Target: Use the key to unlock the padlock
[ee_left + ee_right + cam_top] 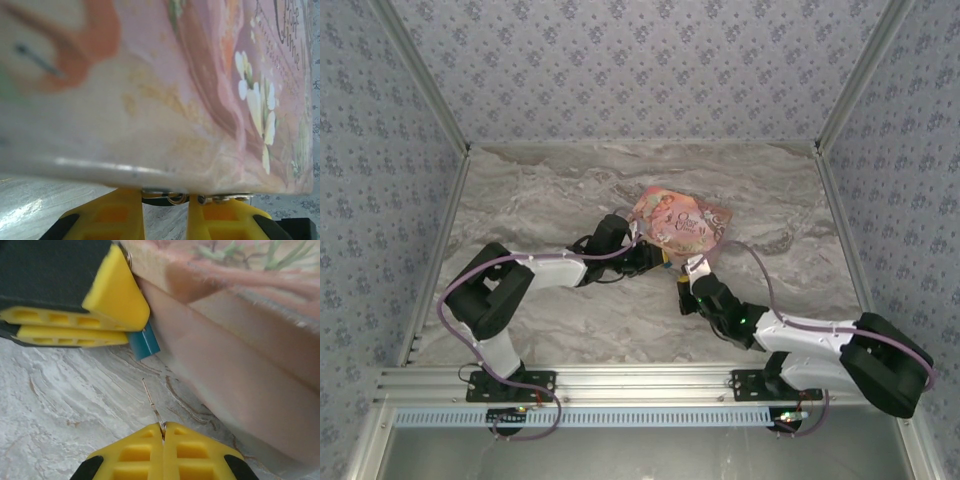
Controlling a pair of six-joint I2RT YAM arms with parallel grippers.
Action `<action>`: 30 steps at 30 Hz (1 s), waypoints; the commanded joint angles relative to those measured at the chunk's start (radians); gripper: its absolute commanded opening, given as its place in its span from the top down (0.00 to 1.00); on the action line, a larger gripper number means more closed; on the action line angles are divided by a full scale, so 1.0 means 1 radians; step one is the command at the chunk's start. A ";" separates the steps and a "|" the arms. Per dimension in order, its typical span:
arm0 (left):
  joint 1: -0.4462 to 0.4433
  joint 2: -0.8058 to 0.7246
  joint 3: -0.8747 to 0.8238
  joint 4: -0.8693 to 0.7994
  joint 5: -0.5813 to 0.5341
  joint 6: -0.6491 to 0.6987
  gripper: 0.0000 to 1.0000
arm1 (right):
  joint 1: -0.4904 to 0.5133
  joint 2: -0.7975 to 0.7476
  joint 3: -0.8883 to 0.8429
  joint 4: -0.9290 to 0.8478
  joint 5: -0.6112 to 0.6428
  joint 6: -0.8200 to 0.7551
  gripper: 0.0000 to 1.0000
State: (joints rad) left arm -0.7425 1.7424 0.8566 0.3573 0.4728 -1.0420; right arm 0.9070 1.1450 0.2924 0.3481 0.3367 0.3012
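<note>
1. Left fingers [116,335] stand nearly together and pinch the padlock [145,343]. Its teal body pokes out past their tips, hard against the book [240,345].
2. Right fingers [167,440] are fully closed on the key [151,402], a thin silver sliver seen edge-on. Its tip points to 12 o'clock at the padlock, near it but not touching.
3. From above, the padlock sits mid-way across the tabletop [540,200], at the book's 7 o'clock corner, between both arms.
4. Risk: the keyhole cannot be seen, so the key may be out of line and strike the body instead of entering. A slim blade held only by its end could then bend or pivot in the grip.
5. Risk: a push from the key could twist the small padlock in the pinch or slide it out, since little of it looks clamped.
6. Risk: the book crowds the 1 to 3 o'clock side, so the right fingers may bump it while turning and knock things off line.
</note>
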 commanded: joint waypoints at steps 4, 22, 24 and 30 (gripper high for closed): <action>-0.007 -0.053 0.038 0.011 0.035 -0.035 0.80 | -0.015 0.082 0.019 0.072 -0.007 -0.064 1.00; -0.007 -0.078 0.051 -0.032 0.029 -0.048 0.80 | -0.071 0.157 0.043 0.171 -0.091 -0.117 1.00; -0.007 -0.077 0.050 -0.032 0.027 -0.051 0.81 | -0.070 0.157 0.045 0.179 -0.097 -0.117 1.00; -0.006 -0.078 0.051 -0.034 0.026 -0.058 0.81 | -0.073 0.135 0.041 0.181 -0.082 -0.116 1.00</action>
State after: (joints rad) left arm -0.7425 1.7077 0.8749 0.3008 0.4740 -1.0748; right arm 0.8413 1.2922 0.3161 0.5060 0.2466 0.2001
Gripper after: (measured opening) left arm 0.198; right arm 0.057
